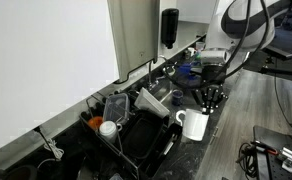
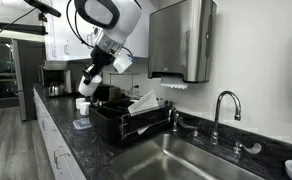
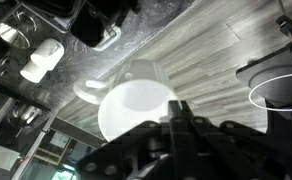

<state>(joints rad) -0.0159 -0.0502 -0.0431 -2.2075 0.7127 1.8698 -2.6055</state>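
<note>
A white mug (image 1: 194, 124) is held above the dark counter next to the black dish rack (image 1: 136, 135). My gripper (image 1: 211, 97) holds it by the rim, fingers pointing down. In the wrist view the mug (image 3: 136, 100) hangs open side up right under the gripper (image 3: 176, 108), its handle toward the left. The two fingers are pressed together with the mug's thin wall between them. The gripper (image 2: 88, 82) also shows over the mug (image 2: 83, 104) at the counter's end.
The dish rack (image 2: 126, 122) holds white and clear dishes. Beyond it are a steel sink (image 2: 181, 160) and a faucet (image 2: 221, 105). A paper towel dispenser (image 2: 181, 40) hangs on the wall. The counter edge drops to a wood floor (image 1: 256, 100).
</note>
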